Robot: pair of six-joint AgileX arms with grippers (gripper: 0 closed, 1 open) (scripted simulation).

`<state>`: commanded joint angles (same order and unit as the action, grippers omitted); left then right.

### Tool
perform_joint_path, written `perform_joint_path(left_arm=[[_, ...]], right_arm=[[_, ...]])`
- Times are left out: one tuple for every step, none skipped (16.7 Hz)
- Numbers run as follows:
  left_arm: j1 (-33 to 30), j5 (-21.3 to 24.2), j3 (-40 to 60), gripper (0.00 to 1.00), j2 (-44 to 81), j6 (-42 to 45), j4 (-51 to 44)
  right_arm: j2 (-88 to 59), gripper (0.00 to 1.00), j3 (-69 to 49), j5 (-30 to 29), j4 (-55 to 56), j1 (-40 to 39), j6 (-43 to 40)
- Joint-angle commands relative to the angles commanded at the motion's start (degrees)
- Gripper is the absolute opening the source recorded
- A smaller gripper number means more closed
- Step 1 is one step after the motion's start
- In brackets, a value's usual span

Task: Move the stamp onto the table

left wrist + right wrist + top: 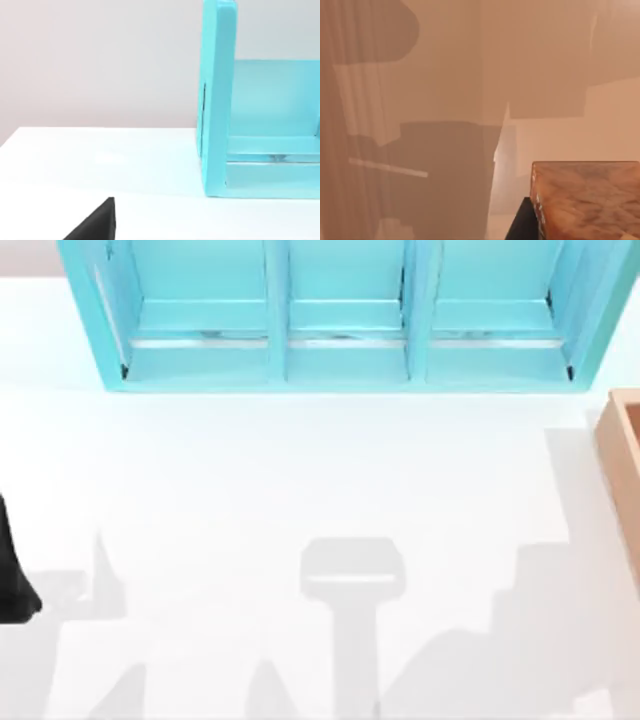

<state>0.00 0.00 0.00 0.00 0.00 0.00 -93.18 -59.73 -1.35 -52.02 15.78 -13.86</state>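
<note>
Hanging inside the tan wooden box, with a black part of the right gripper right up against the side of the stamp. Impossible to tell whether clenched on it or released.

Seen from the right wrist as a light-brown block of grained wood, just beside that black part and very near the camera. Backed by the box's plain inner walls, crossed with hard-edged shadows. Cannot tell whether resting on the box floor or raised off it.

Farther out, in the top view, showing as one tan corner at the right edge of the white table, near the right end of the turquoise three-compartment shelf. Standing along the table's far side, with all three bays facing the open white surface. Marked across the near half of the table with grey shadows.

Parked at the table's left edge, well apart from the box, as the black left arm. Caught from the left wrist as a dark wedge of the left gripper above the table top, facing the shelf's end wall; grip likewise impossible to tell.
</note>
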Motion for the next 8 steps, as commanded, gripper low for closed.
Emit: perform_joint_path(left_arm=[[0.00, 0.00, 0.00, 1.00, 0.00, 0.00, 0.00], [0.00, 0.00, 0.00, 1.00, 0.00, 0.00, 0.00], [0.00, 0.00, 0.00, 1.00, 0.00, 0.00, 0.00], [0.00, 0.00, 0.00, 1.00, 0.00, 0.00, 0.00], [0.00, 0.00, 0.00, 1.00, 0.00, 0.00, 0.00], [0.00, 0.00, 0.00, 1.00, 0.00, 0.00, 0.00], [0.00, 0.00, 0.00, 1.00, 0.00, 0.00, 0.00], [0.00, 0.00, 0.00, 1.00, 0.00, 0.00, 0.00]], right_arm=[[2.26, 0.00, -2.46, -0.57, -3.10, -1.74, 2.24], [4.37, 0.00, -5.20, -1.18, -6.77, -3.55, 4.63], [6.08, 0.00, -8.01, -1.75, -10.73, -5.43, 7.06], [7.37, 0.00, -10.69, -2.20, -14.66, -7.33, 9.46], [8.28, 0.00, -13.01, -2.47, -18.23, -9.29, 11.71], [8.91, 0.00, -14.86, -2.53, -21.24, -11.32, 13.81], [9.25, 0.00, -16.09, -2.34, -23.61, -13.43, 15.79], [9.32, 0.00, -16.91, -1.96, -25.42, -15.60, 17.70]])
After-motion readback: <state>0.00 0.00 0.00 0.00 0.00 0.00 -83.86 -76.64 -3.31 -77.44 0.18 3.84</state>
